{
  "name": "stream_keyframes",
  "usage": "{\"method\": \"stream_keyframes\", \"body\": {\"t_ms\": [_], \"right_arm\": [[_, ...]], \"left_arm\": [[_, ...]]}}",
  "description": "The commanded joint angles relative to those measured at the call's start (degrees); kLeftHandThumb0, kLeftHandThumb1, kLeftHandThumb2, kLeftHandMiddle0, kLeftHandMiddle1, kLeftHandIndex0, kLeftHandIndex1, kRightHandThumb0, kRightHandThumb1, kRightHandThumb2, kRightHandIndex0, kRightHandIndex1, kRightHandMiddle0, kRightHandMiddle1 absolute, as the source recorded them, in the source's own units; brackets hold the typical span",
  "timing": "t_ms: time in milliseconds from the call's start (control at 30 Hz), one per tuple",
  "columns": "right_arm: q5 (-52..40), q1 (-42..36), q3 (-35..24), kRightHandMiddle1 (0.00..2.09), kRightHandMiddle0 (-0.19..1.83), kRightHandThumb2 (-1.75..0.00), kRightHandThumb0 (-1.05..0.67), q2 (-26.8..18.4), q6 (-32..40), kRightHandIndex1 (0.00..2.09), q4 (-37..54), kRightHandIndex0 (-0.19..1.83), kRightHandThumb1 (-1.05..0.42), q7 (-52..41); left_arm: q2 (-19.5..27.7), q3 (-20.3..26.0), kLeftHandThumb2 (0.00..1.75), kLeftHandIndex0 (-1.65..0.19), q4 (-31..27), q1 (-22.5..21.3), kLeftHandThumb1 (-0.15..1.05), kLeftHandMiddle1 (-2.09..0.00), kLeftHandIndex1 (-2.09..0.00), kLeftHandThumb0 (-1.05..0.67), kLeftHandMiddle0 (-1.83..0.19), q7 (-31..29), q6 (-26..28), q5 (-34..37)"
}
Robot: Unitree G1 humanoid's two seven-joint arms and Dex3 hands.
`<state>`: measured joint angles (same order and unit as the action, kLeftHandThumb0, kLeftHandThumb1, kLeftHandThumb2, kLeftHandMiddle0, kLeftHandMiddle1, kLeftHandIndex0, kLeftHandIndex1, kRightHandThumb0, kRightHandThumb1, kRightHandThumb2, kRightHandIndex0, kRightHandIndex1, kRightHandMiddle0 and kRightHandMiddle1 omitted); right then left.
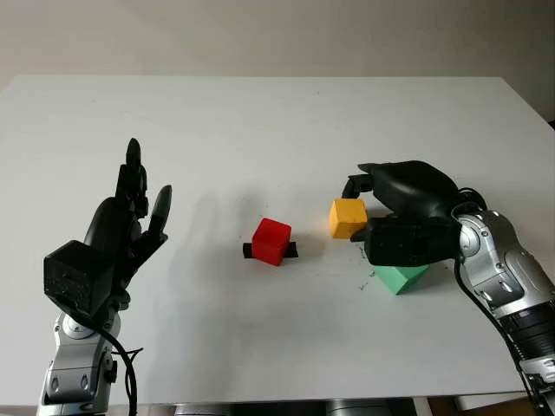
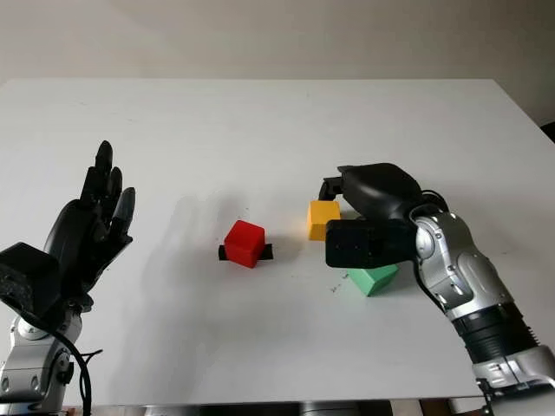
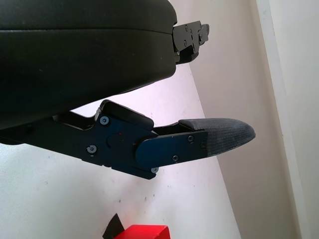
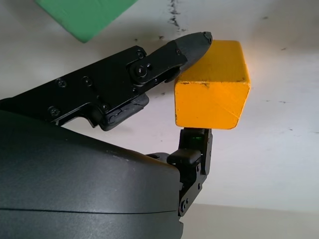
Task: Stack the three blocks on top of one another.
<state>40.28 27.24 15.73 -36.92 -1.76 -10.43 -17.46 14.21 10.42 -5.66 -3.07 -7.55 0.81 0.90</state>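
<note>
Right hand [image 4: 199, 94]: fingers pinching the yellow block [image 1: 348, 217], right of centre on the counter [image 1: 260, 121].
Green block [image 1: 400, 277]: under that hand, nearer.
Red block [image 1: 271, 241]: centre.
Left hand [image 1: 121, 230]: open, raised near left.

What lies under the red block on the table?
A black strip pokes out either side beneath the red block; its middle is covered. Both rest on the white table.
</note>
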Motion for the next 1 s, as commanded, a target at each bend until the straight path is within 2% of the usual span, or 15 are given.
{"method": "stream_keyframes", "body": {"t_ms": [0, 233, 500, 733, 967], "right_arm": [[-0.4, 0.0, -0.6, 1.29, 0.51, -0.06, -0.5, 0.0, -1.2, 0.07, 0.2, 0.35, -0.88, 1.3], [-2.4, 0.0, -1.4, 1.4, 0.47, -0.06, -0.44, 0.1, -3.6, 0.07, -1.1, 0.39, -0.92, 3.3], [-9.9, 0.6, -4.7, 1.5, 0.44, -0.06, -0.41, 1.7, -4.7, 0.06, -1.6, 0.39, -0.92, 3.5], [-16.1, 1.4, -7.8, 1.46, 0.43, -0.06, -0.41, 2.8, -7.1, 0.05, -0.9, 0.37, -0.93, 3.7], [-23.8, 2.7, -10.6, 1.42, 0.4, -0.06, -0.39, 4.7, -5.8, 0.03, 0.9, 0.33, -0.93, -0.2]], "left_arm": [[0.2, -0.2, 0.56, 0.19, -0.6, 0.2, 1.05, -0.04, 0.0, -0.84, 0.19, 0.6, -0.3, -0.6], [0.1, -0.4, 0.59, 0.19, -0.5, 0.4, 1.05, -0.02, 0.0, -0.82, 0.19, 0.4, -0.4, -0.3], [-0.1, -0.5, 0.58, 0.19, -0.2, 0.3, 1.05, -0.01, 0.0, -0.82, 0.19, 0.5, -0.5, 0.0], [-0.2, -0.4, 0.58, 0.19, -0.2, 0.4, 1.05, 0.0, 0.0, -0.82, 0.19, 0.4, -0.1, 0.7], [-0.2, -0.5, 0.57, 0.19, 0.0, 0.4, 1.05, 0.0, 0.0, -0.81, 0.19, 0.5, -0.6, 0.9]]}}
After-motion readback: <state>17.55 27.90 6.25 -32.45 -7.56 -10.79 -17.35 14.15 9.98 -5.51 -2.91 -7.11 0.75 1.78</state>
